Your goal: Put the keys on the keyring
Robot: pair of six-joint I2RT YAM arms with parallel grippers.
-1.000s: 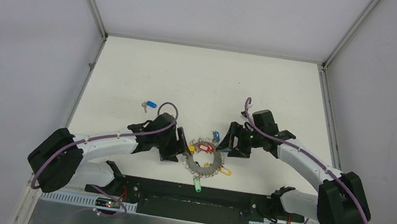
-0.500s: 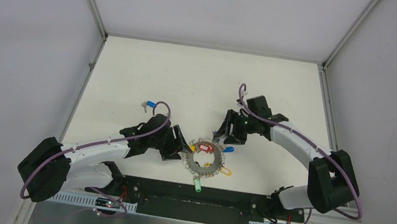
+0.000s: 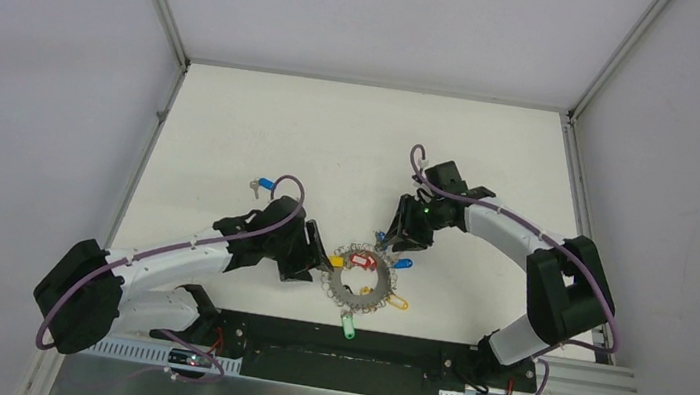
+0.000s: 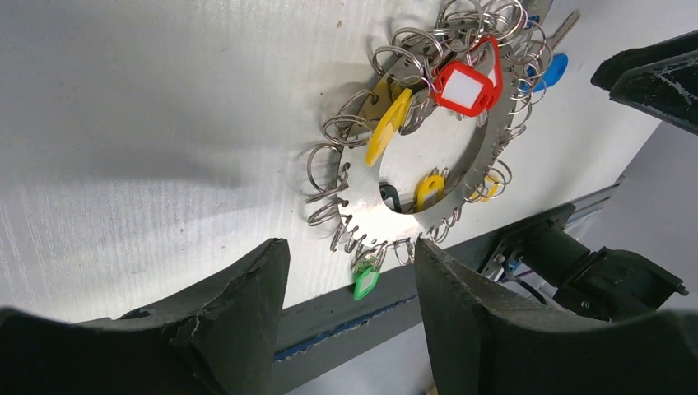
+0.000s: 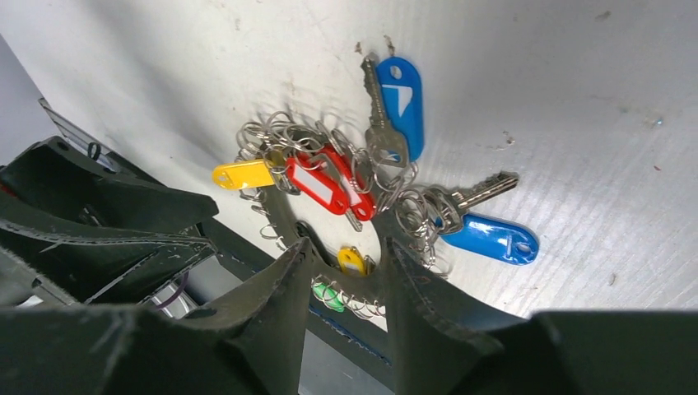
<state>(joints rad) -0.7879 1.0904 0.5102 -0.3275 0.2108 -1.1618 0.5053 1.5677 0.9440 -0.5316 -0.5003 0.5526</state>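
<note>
Well, from where I stand the keyring [image 3: 363,282] lies flat on the tabletop [image 3: 353,138] near its 6 o'clock edge, between the two arms. A red tag [image 5: 325,185], a yellow tag [image 5: 243,174] and a green tag [image 4: 365,282] already hang from its small loops, so I'd judge much of the job done. Two blue keys [image 5: 399,95] rest against its rim at about 1 and 2 o'clock; whether they are threaded on, I cannot tell. A stray key [image 3: 261,185] with a blue tag lies well apart at 10 o'clock, beyond the left arm's wrist, so at least that one is left to fetch and thread. The left end effector [image 3: 323,260] hovers at the ring's 9 o'clock side, fingers spread and empty. The right end effector [image 3: 389,243] hangs over the 1 o'clock side, closing but still grasping nothing.
</note>
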